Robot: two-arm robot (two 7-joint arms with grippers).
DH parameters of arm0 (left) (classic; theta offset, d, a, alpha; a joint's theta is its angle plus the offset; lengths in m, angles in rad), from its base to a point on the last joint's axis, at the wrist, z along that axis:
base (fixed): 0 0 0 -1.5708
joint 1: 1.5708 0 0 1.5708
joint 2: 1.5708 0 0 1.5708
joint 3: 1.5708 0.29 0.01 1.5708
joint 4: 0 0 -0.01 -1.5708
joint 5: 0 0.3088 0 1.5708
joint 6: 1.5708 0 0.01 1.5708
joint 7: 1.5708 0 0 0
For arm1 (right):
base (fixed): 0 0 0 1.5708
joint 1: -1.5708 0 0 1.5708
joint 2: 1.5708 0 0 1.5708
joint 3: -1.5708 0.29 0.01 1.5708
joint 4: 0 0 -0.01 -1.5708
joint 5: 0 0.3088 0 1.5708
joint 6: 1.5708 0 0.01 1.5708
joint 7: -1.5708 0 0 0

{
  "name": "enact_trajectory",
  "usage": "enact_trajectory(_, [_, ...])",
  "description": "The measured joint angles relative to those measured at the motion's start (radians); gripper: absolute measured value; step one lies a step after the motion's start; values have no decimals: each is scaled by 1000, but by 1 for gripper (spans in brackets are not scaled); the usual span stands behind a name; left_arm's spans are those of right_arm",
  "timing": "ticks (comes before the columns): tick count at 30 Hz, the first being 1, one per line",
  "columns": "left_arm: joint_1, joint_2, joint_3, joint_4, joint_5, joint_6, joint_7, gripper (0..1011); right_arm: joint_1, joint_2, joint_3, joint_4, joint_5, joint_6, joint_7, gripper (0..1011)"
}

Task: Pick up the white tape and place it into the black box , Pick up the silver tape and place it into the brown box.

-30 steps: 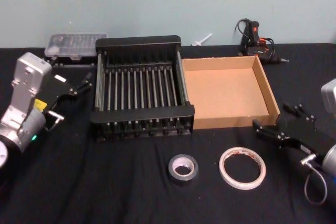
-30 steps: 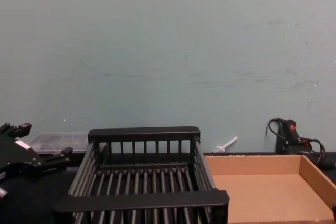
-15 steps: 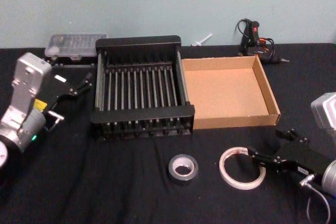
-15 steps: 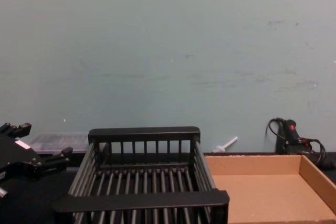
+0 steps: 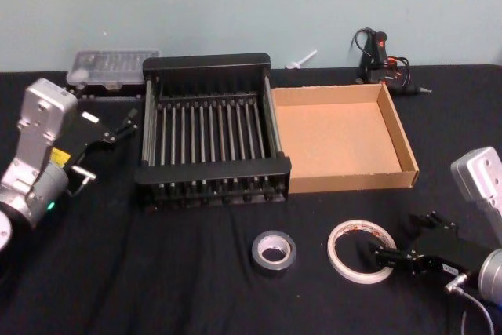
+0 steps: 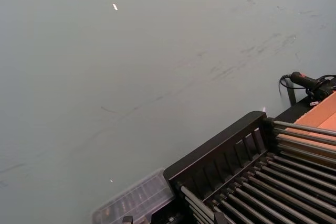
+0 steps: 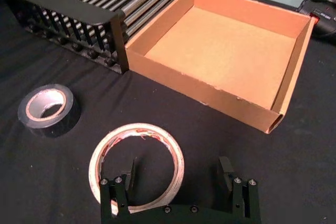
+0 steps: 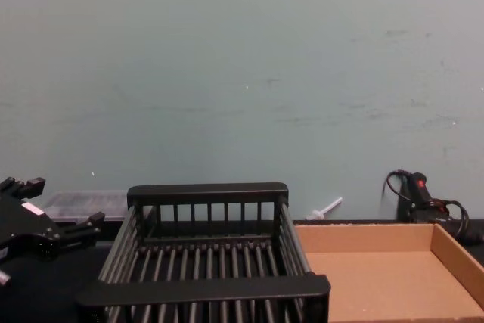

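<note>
The white tape (image 5: 361, 231) (image 7: 137, 129) lies flat on the black cloth in front of the brown box (image 5: 337, 135) (image 7: 220, 51) (image 8: 378, 277). My right gripper (image 5: 400, 239) (image 7: 177, 174) is open and low over the tape's right side, one finger inside the ring and the other outside it. The silver tape (image 5: 274, 267) (image 7: 71, 113) lies to the left of the white roll, in front of the black box (image 5: 212, 172) (image 8: 204, 289) (image 6: 220, 153) (image 7: 63, 1). Both boxes hold nothing. My left gripper (image 5: 106, 151) (image 8: 57, 203) hangs open, left of the black box.
A clear plastic case (image 5: 106, 68) (image 6: 134, 203) sits behind the black box at the back left. A glue gun with a coiled cord (image 5: 380, 56) (image 8: 420, 191) lies behind the brown box. Bare cloth stretches along the front left.
My right gripper has come down and toward the front, from beside the brown box's corner to straddling the white tape's rim. The left arm and both rolls have not moved.
</note>
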Motion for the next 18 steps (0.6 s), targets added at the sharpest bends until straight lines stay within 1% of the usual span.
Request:
enact_trajectory(7, [0,0,0,0,0,0,0,1001,5,-13,-6,10,-25,22,10,1002])
enact_trajectory(18, [0,0,0,0,0,0,0,1001,13,-38,-6,32,-57,37,16,1002])
